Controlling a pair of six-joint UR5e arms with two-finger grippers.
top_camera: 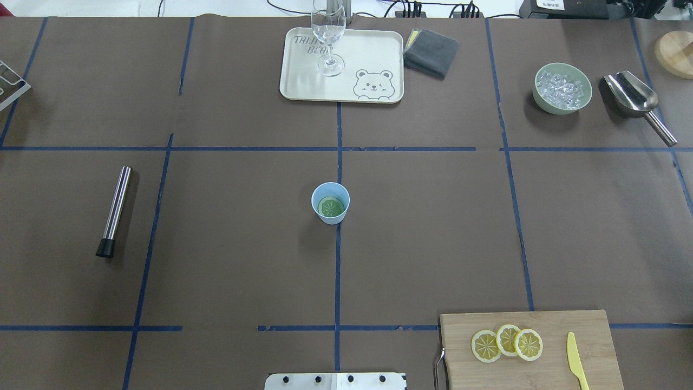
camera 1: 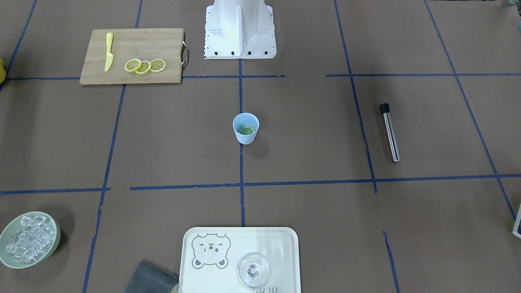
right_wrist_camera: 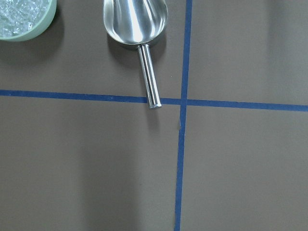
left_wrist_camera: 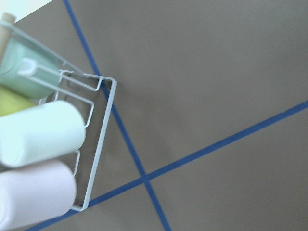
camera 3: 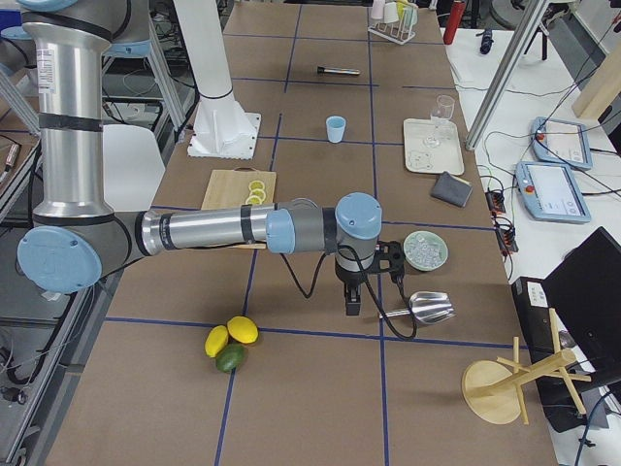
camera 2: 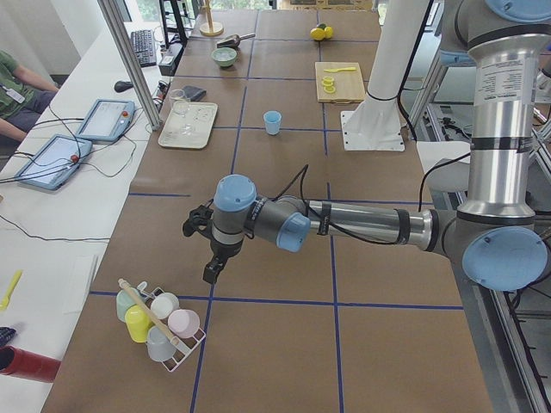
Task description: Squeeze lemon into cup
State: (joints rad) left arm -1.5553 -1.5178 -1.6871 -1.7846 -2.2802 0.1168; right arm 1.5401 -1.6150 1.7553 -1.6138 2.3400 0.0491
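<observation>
Left claw (camera 2: pixel 212 272) down near rack (camera 2: pixel 164 334); right claw (camera 3: pixel 351 305) down near scoop (camera 3: pixel 428 308).

Brown table (top_camera: pixel 227 260): cup (top_camera: pixel 331 218), board (top_camera: pixel 541 371), tray (top_camera: pixel 303 81), metal rod (top_camera: pixel 115 208), bowl (top_camera: pixel 560 110), scoop (top_camera: pixel 631 92), cloth (top_camera: pixel 430 51).

Bamboo board (top_camera: pixel 514 376) with yellow knife (top_camera: pixel 577 363), steel muddler (top_camera: pixel 115 208), glass (top_camera: pixel 328 30) on bear tray (top_camera: pixel 303 81), ice bowl (top_camera: pixel 562 110), scoop (top_camera: pixel 631 92)

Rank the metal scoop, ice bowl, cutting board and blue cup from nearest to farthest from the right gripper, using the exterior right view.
1. metal scoop, beside the right gripper, operators' side.
2. ice bowl, just past the scoop.
3. cutting board, toward the robot's base.
4. blue cup, far off, mid-table.
</observation>
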